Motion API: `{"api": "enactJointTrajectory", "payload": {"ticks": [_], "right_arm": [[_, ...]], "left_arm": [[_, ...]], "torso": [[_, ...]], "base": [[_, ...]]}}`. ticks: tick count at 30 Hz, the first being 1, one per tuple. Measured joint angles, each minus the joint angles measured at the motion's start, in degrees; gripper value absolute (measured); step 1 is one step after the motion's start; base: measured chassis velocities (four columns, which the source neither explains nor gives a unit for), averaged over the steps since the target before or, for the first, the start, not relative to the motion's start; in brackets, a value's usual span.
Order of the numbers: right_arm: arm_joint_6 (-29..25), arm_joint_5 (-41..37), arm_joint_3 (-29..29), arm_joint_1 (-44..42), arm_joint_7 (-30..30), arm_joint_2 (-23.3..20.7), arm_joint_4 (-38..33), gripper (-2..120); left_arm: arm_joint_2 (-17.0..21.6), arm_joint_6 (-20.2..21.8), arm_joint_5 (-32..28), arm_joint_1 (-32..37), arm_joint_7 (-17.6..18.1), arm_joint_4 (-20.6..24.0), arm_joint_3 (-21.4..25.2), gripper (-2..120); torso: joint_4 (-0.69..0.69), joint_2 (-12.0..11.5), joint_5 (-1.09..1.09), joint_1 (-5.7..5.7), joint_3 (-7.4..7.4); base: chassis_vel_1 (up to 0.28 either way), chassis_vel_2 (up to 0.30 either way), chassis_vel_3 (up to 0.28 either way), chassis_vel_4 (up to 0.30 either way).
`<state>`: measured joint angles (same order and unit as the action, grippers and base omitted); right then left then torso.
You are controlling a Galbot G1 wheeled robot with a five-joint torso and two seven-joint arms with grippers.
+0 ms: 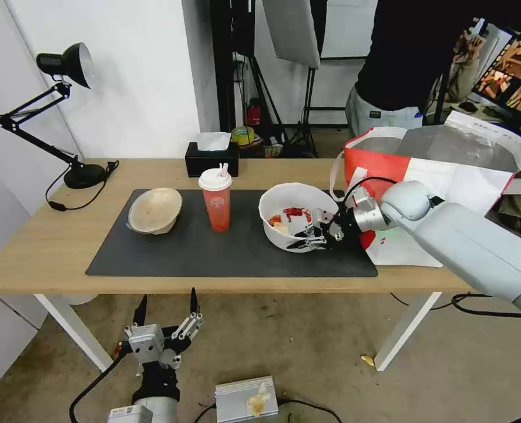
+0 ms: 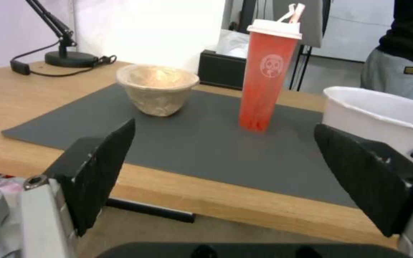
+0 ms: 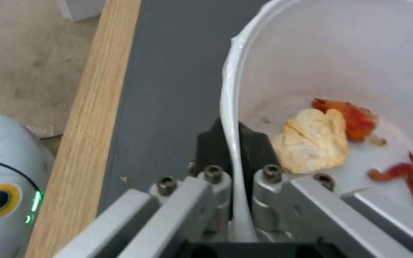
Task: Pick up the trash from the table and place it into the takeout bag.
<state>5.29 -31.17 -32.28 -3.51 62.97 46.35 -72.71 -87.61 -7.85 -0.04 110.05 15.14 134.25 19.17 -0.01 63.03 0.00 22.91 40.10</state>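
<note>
On the dark mat [image 1: 237, 252] of the table [image 1: 31, 247], a white round bowl [image 1: 289, 202] with red crayfish scraps [image 3: 350, 118] sits tilted at the right. My right gripper [image 1: 314, 236] is shut on its near-right rim [image 3: 233, 118], one finger inside and one outside. The tall red cup [image 1: 215, 200] with white lid and straw stands mid-mat, and the shallow beige bowl [image 1: 154, 210] leans at the left. The takeout bag [image 1: 442, 170] stands open just right of the white bowl. My left gripper [image 1: 166, 314] hangs open below the table's front edge, facing the cup [image 2: 266, 75] and beige bowl [image 2: 157, 87].
A black tissue box [image 1: 211, 158] sits behind the cup and a black desk lamp [image 1: 66, 117] stands at the far left corner. A person in dark clothes stands behind the bag. A metal box [image 1: 245, 399] lies on the floor.
</note>
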Motion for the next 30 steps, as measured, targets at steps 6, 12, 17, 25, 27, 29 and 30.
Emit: {"api": "enactJointTrajectory", "payload": {"ticks": [6,12,17,25,27,29,30], "right_arm": [[-0.02,-0.26,-0.01,0.27,-0.04,-0.09,-0.25,0],[-0.03,-1.37,-0.19,0.84,-0.49,-0.6,-0.93,0],[0.24,-3.22,-0.21,1.95,-0.73,-1.49,-2.69,0],[0.79,-5.61,0.12,2.81,-0.73,-3.8,-7.04,0],[0.82,-5.92,0.16,2.81,-0.73,-4.89,-8.71,0],[0.87,-6.14,0.4,2.68,-0.73,-5.58,-10.09,0],[0.87,-6.14,0.4,2.68,-0.73,-5.58,-10.09,0]], "left_arm": [[0.03,-0.07,0.08,0.02,0.0,0.02,-0.04,100],[-0.05,-0.93,0.62,0.15,-0.02,0.02,-0.19,100],[-0.09,-1.08,0.96,0.35,-0.02,0.05,-0.23,100],[-0.11,-1.16,1.21,0.75,-0.07,0.36,-0.36,100],[-0.04,-1.16,1.19,1.07,-0.09,0.56,-0.47,100],[-0.01,-1.2,1.2,1.1,-0.1,0.57,-0.4,100],[-0.01,-1.2,1.2,1.1,-0.1,0.57,-0.4,100]], "torso": [[0.01,0.0,0.0,0.0,0.0],[0.01,0.0,0.01,0.0,0.0],[0.01,0.0,0.0,0.01,0.0],[0.01,0.0,0.0,0.01,0.0],[0.0,0.0,0.01,0.01,0.0],[0.0,0.0,0.01,0.01,0.0],[0.0,0.0,0.01,0.01,0.0]], "base": [[0.0,0.0,0.0,0.0],[0.0,0.0,0.0,0.0],[0.0,0.0,0.0,0.0],[0.0,0.0,0.0,0.0],[0.0,0.0,0.0,0.0],[0.0,0.0,0.0,0.0],[0.0,0.0,0.0,0.0]]}}
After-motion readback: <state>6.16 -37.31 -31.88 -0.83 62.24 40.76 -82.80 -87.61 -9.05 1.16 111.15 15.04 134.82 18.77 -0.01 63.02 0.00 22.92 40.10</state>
